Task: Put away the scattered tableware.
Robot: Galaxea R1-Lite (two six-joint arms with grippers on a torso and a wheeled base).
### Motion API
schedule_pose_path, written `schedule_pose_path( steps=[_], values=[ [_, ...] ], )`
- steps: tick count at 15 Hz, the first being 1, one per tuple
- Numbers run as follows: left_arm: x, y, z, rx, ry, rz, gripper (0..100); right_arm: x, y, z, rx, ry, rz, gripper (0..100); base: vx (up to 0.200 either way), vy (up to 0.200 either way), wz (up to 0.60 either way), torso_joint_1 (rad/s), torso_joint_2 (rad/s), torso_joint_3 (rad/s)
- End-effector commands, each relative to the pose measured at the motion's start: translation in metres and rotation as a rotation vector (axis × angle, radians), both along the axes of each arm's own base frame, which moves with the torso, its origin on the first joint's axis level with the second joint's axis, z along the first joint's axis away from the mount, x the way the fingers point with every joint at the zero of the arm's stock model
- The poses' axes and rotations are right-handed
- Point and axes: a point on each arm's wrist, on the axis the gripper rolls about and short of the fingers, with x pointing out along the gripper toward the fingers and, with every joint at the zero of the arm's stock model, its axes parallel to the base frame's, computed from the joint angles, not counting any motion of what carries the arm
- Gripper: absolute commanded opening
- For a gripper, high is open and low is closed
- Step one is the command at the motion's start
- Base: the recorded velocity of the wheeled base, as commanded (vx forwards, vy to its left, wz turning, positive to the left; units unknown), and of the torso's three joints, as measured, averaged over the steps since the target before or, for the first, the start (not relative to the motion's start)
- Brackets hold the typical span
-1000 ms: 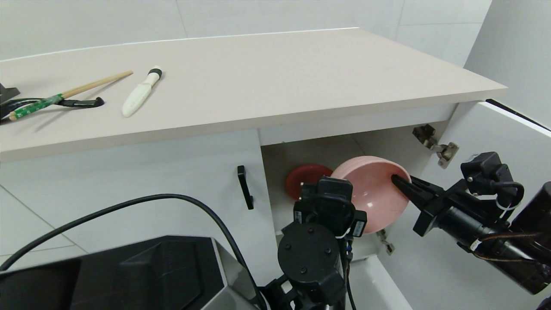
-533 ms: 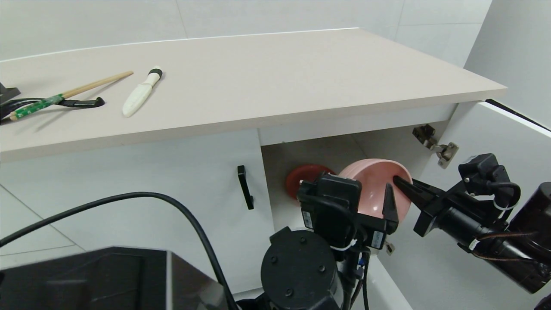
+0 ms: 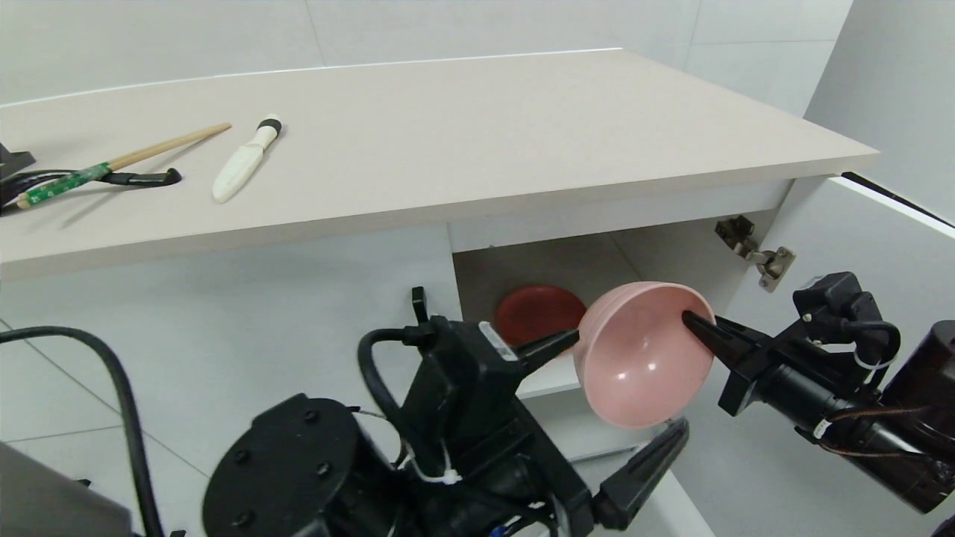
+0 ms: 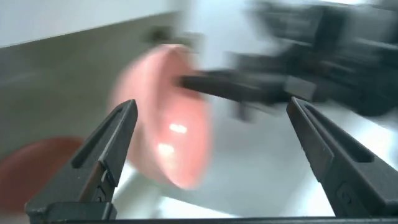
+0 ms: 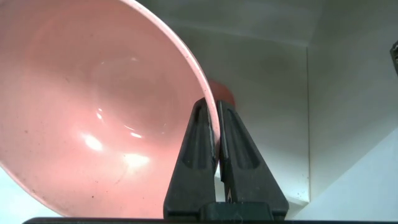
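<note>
Holding bowl (image 3: pixel 634 365) by rim in R gripper (image 3: pixel 692 319). The jaws are pinched narrow, one finger inside the wall and one outside. Bowl is tipped on its side, mouth toward me, in the air at the open cabinet (image 3: pixel 671 246) mouth, just in front of the red plate (image 3: pixel 541 313) on the shelf (image 3: pixel 552 382).

L gripper (image 3: pixel 628 379) spread wide, near bowl, not touching.

Handling, my guess:
- Stiff, glossy wall, prob. slick.
- Ceramic or melamine, can't tell; treat as breakable.
- Not heavy, but a one-point rim pinch lets it pivot.
- Best hold is a deep bite on the rim. L could steady the opposite rim or underside.
- Set down slow, base first.

Chopstick (image 3: pixel 127 156) and knife (image 3: pixel 242 160) lie on desk (image 3: pixel 448 134).
</note>
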Motion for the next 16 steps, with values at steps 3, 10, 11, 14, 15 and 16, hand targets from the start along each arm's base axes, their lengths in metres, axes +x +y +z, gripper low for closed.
schedule_pose_path(
  steps=[3,10,11,14,15,16],
  values=[
    [-0.013,0.083,0.008,0.066,-0.059,-0.235,100,0.0,0.0,-0.001,-0.002,0.005,0.001,0,0.0,0.0,0.0,0.0,0.0,0.0],
    [-0.04,0.16,0.006,0.142,-0.196,-0.017,100,-0.003,-0.001,-0.01,-0.022,0.045,0.001,0,0.0,0.0,0.0,0.0,0.0,0.0],
    [-0.042,0.164,0.009,0.141,-0.208,0.123,100,-0.004,-0.002,-0.013,-0.027,0.056,0.001,0,0.0,0.0,0.0,0.0,0.0,0.0],
    [-0.072,0.186,0.023,0.109,-0.274,0.249,100,-0.002,-0.001,-0.021,-0.042,0.088,0.001,0,0.0,0.0,0.0,0.0,0.0,0.0],
    [-0.08,0.192,0.024,0.108,-0.279,0.259,100,-0.001,0.0,-0.023,-0.047,0.097,-0.001,0,0.0,0.0,0.0,0.0,0.0,0.0],
    [-0.09,0.2,0.02,0.147,-0.265,0.312,100,-0.001,0.0,-0.026,-0.052,0.108,0.001,0,0.0,0.0,0.0,0.0,0.0,0.0]
  ],
)
